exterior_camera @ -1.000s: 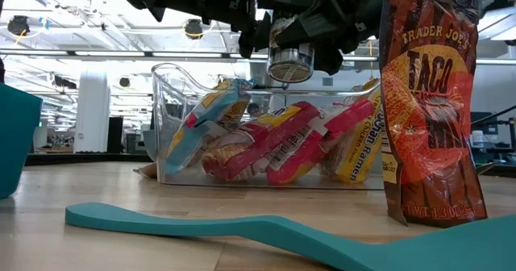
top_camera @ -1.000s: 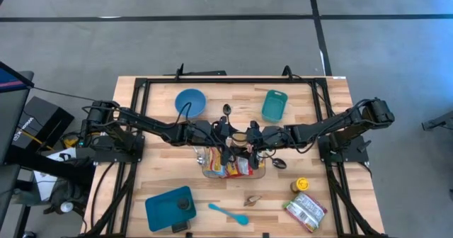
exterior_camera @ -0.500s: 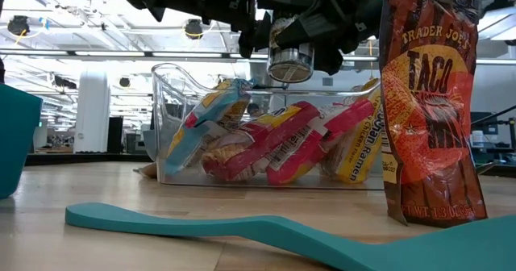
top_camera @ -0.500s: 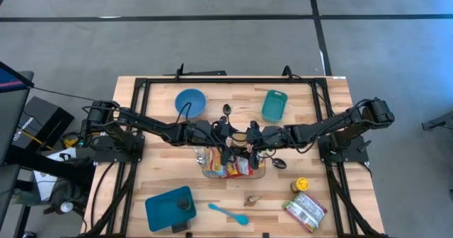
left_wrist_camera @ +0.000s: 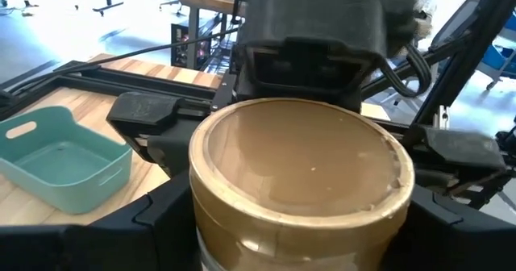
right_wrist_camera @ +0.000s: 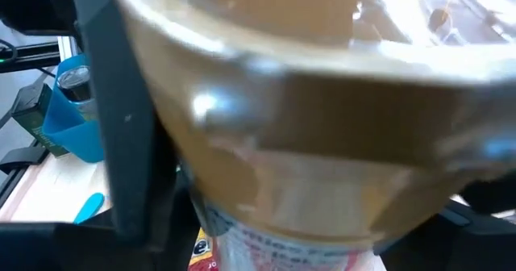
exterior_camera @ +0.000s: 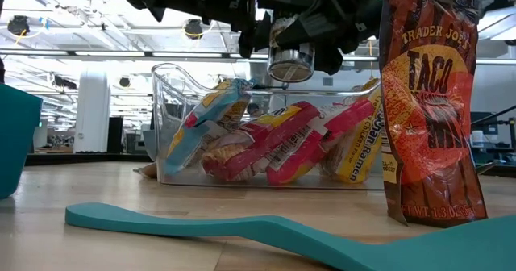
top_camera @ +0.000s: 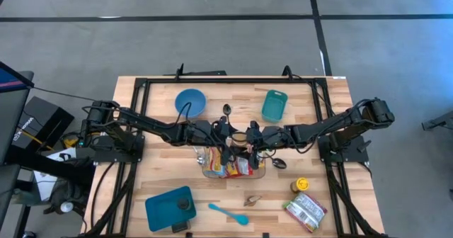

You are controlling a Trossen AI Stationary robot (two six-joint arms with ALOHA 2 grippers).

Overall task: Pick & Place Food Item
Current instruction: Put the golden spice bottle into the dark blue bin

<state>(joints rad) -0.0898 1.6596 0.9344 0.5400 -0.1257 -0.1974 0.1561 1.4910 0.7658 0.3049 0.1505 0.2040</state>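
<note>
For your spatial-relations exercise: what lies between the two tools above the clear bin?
A can with a tan lid, held between the left tool and right tool, clearest in the left wrist view.

Jar (right_wrist_camera: 322, 142) blurred, overfilling right wrist view. Taco bag (exterior_camera: 431, 102) cut off at top edge. Gripper fingers visible in high view.

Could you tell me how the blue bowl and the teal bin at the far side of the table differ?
In the high view, the blue bowl is round and a medium blue, while the teal bin is rectangular with rounded corners and greener in tone. The bowl lies on the left arm's side, the bin on the right arm's side. The left wrist view shows a handle slot in the bin's rim; no such slot shows on the bowl. Both sit upright and look empty.
</note>
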